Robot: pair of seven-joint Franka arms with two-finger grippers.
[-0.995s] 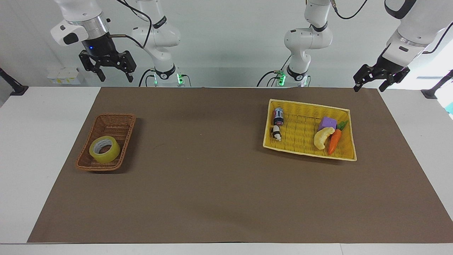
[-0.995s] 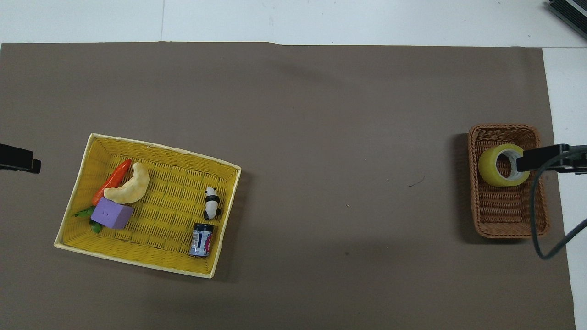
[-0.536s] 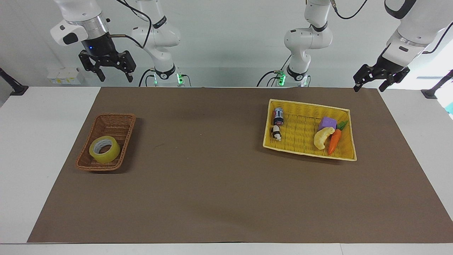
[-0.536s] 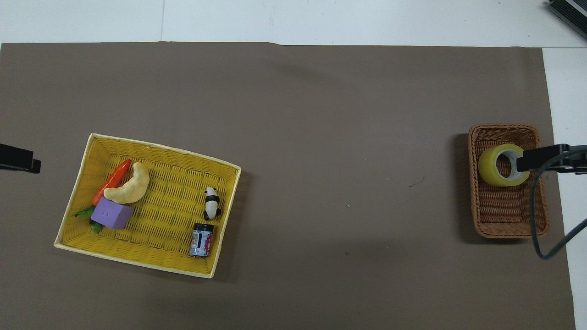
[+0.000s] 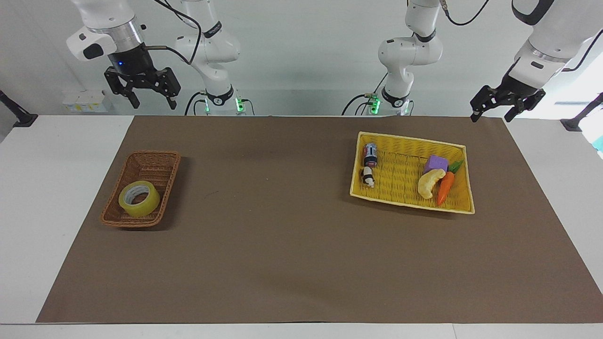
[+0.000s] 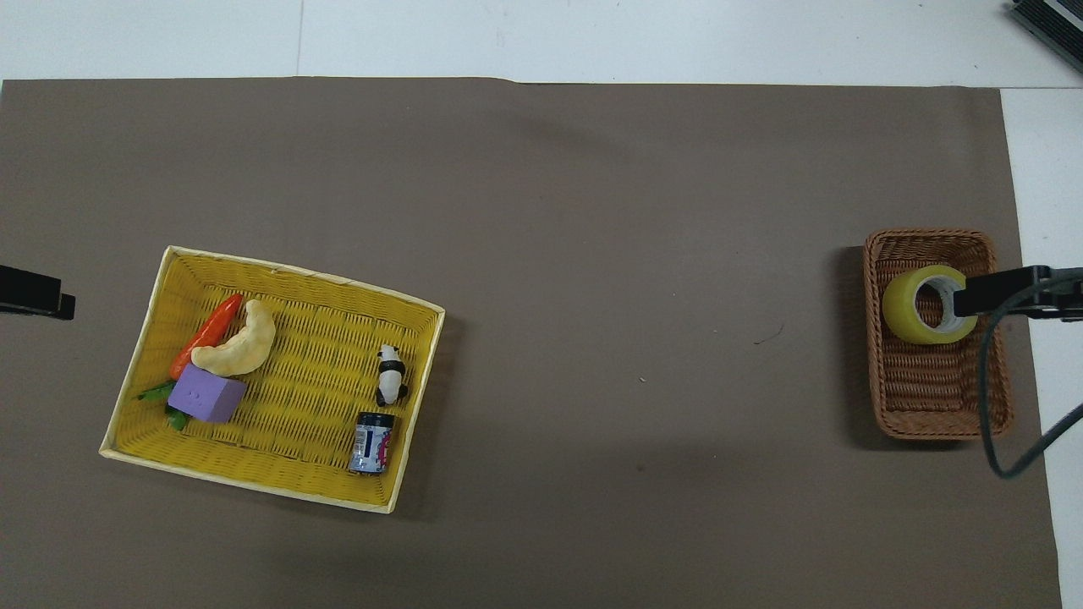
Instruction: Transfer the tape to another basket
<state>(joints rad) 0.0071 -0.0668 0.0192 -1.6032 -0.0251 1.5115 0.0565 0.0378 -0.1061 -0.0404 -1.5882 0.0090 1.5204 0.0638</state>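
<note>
The tape (image 5: 139, 198), a yellowish roll with a white core, lies in the brown wicker basket (image 5: 141, 154) at the right arm's end of the table; from overhead the tape (image 6: 898, 309) sits in the half of that basket (image 6: 926, 240) farther from the robots. My right gripper (image 5: 153, 101) hangs open high above the wicker basket. One of its fingers (image 6: 998, 292) overlaps the roll in the overhead view. My left gripper (image 5: 492, 114) waits open and raised at the left arm's end.
A larger yellow basket (image 5: 410, 139) toward the left arm's end holds a banana toy (image 5: 429, 182), carrot (image 5: 444, 187), purple block (image 5: 436, 164), small can (image 5: 370, 155) and panda figure (image 5: 367, 176). A brown mat (image 5: 273, 226) covers the table between the baskets.
The right gripper has not moved. The tape, both baskets and the left gripper stay where they were.
</note>
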